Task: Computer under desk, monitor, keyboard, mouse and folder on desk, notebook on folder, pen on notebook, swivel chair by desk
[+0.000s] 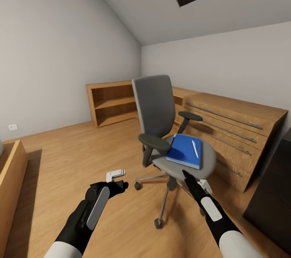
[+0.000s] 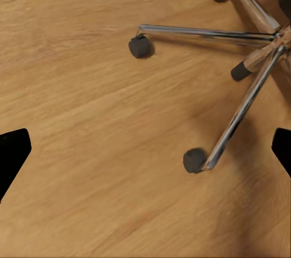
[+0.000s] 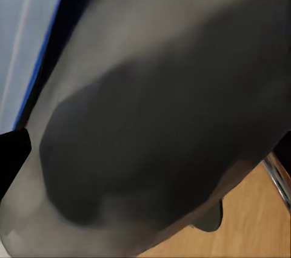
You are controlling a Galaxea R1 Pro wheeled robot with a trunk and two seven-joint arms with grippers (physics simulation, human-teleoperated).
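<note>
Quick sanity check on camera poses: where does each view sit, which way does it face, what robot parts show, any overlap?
Head: high, looking forward-down at the swivel chair with the folder; both forearms show.
Left wrist: above the floor, facing down; black fingertips at the edges.
Right wrist: close against the chair's grey seat; folder's blue edge beside it.
Shared: the chair's chrome base, head and left wrist.

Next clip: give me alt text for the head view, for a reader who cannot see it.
A grey swivel chair stands on a light wooden floor, its seat holding a blue folder with a whitish pen on top. Both arms reach toward it, the right pincer near the seat's front edge, the left pincer lower.
</note>
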